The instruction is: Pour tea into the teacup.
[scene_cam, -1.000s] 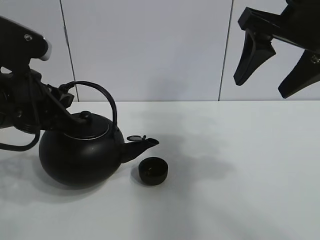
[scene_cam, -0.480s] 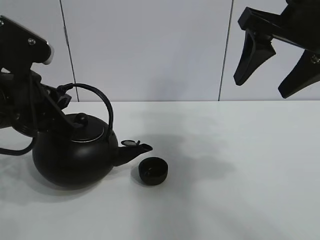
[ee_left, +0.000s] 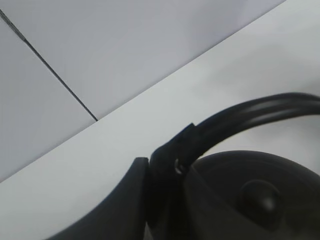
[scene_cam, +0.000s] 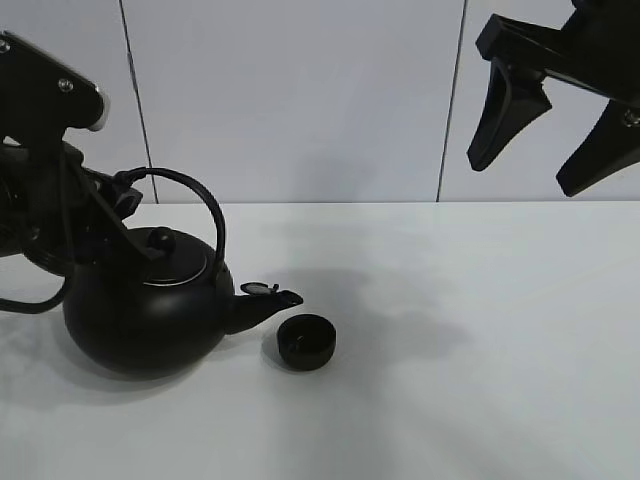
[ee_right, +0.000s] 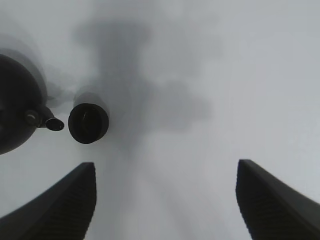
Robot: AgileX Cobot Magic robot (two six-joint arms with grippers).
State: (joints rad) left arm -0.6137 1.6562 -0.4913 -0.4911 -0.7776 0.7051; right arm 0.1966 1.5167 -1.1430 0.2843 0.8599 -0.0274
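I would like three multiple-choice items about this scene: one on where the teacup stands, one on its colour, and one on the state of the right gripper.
1. Where is the teacup relative to the kettle?
A. Behind it, by the wall
B. On its lid
C. On the table, next to the tip of the spout

2. What colour is the teacup?
A. White
B. Black
C. Red

3. What is the state of the right gripper?
A. Open and empty, raised above the table
B. Shut on the teacup
C. Shut on the kettle

Answers:
1 C, the cup stands on the table close beside the spout's end.
2 B, it is as dark as the kettle.
3 A, its fingers stand wide apart, high up, with nothing between them.
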